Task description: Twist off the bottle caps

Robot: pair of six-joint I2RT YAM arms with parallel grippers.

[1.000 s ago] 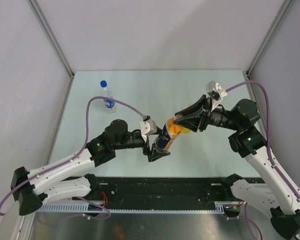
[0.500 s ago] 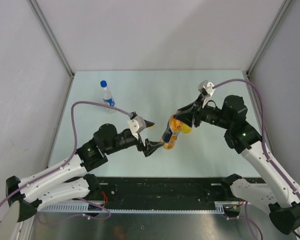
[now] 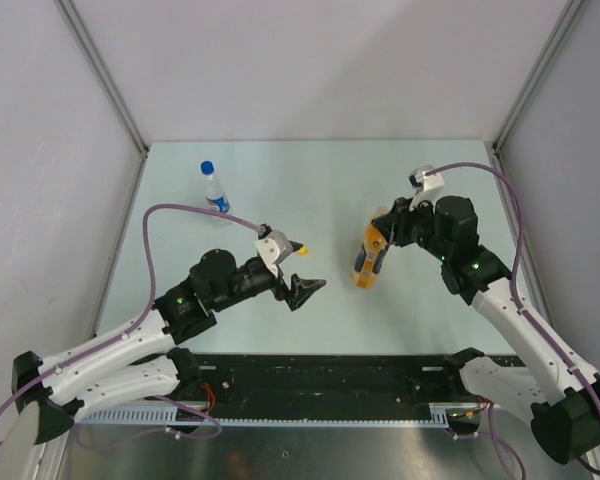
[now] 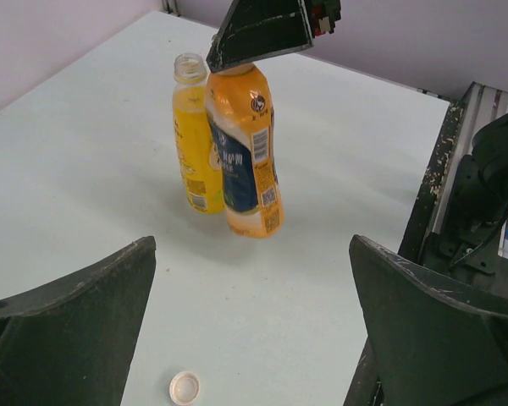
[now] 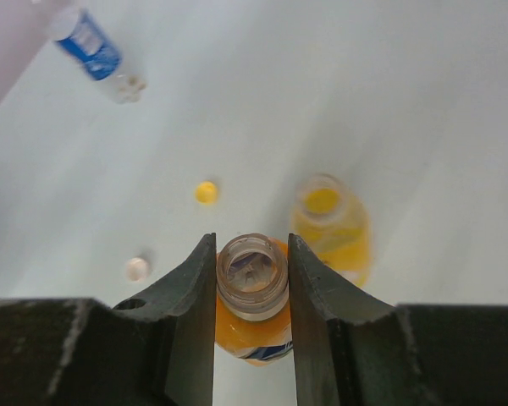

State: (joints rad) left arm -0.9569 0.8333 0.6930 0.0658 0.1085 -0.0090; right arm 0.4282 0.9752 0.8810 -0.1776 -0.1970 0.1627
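Observation:
My right gripper (image 5: 252, 271) is shut on the bare neck of the orange bottle (image 4: 244, 152), which has a dark label, no cap, and hangs tilted. Whether its base touches the table I cannot tell. From above, this bottle (image 3: 366, 265) sits under the right gripper (image 3: 380, 244). Just behind it stands the tall yellow bottle (image 4: 193, 144), also uncapped. A yellow cap (image 5: 206, 192) and a white cap (image 4: 184, 387) lie loose on the table. The water bottle (image 3: 214, 192) stands at the far left, its blue cap (image 3: 207, 167) on. My left gripper (image 4: 250, 245) is open and holds nothing, short of the bottles.
Grey walls enclose the pale table (image 3: 280, 180) at the left, back and right. A black rail (image 3: 320, 375) runs along the near edge between the arm bases. A purple cable (image 3: 180, 215) loops over the left arm.
The left gripper has drawn back to the left, away from the orange bottle's base. The right gripper has carried the bottle to the right and turned it more upright.

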